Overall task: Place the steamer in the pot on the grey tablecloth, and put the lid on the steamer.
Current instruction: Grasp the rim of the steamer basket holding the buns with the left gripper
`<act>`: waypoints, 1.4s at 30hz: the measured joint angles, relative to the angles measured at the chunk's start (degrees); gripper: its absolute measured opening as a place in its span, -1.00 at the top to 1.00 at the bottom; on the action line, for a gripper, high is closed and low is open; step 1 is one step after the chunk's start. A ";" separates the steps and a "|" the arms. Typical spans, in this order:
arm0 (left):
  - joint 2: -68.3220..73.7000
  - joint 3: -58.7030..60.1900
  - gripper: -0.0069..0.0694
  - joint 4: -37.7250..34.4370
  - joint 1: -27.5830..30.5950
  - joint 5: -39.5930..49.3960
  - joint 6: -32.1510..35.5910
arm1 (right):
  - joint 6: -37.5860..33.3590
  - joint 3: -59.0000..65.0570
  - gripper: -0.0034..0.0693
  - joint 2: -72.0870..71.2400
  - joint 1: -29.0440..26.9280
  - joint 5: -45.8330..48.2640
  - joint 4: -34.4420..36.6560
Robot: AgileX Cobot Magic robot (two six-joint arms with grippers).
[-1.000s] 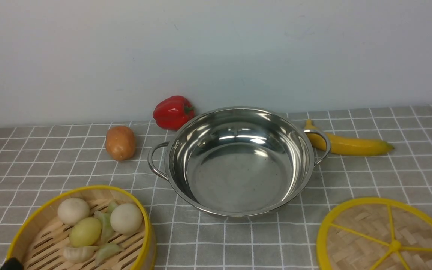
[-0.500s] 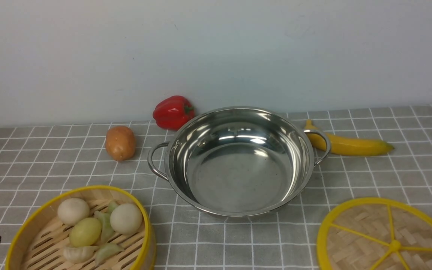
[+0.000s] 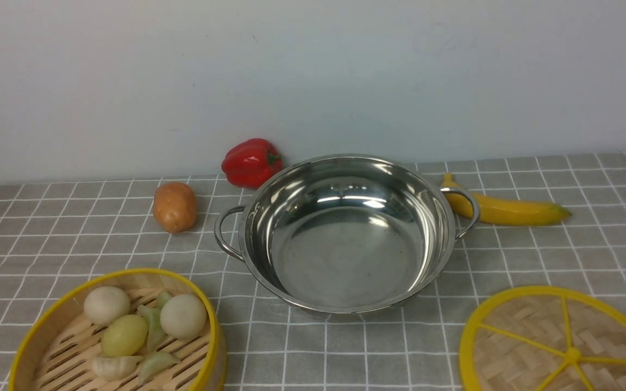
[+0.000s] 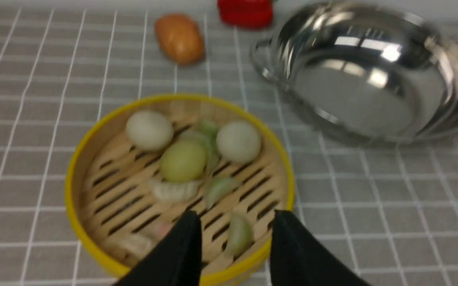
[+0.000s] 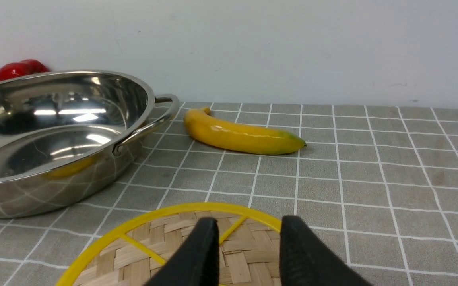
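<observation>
Steamer (image 3: 215,347) and lid (image 3: 573,355) both lay apart from the pot (image 3: 345,260), so neither half of the job was done. The steamer, with its buns and dumplings (image 3: 154,365), sat on the grey tablecloth (image 3: 291,353) in the lower left of the front view; the pot stood with nothing in it at the centre of the frame, and the lid rested flat in the lower right corner.

The left gripper (image 4: 235,222) was open above the steamer in its wrist picture, its fingers apart with nothing held between them. The right gripper (image 5: 249,224) was likewise spread and without a load, the lid showing past its fingertips.

All the work seemed left: grasping the steamer, lowering it into the pot, then picking up the lid and covering the steamer with it.
</observation>
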 joint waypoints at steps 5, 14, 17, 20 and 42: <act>13.14 -4.93 0.18 -9.83 0.00 4.36 6.86 | 0.00 0.00 0.25 0.00 0.00 0.00 0.00; 41.59 -9.56 0.19 -26.72 -0.27 7.07 19.95 | 0.00 0.00 0.25 0.00 0.00 0.00 0.00; 48.16 -9.67 0.21 -24.07 -1.94 4.22 21.70 | 0.00 0.00 0.25 0.00 0.00 0.00 0.00; 50.36 -9.80 0.22 -20.57 -3.18 0.87 21.25 | 0.00 0.00 0.25 0.00 0.00 0.00 0.00; 51.34 -10.12 0.22 11.45 -29.31 -6.14 -14.39 | 0.00 0.00 0.25 0.00 0.00 0.00 0.00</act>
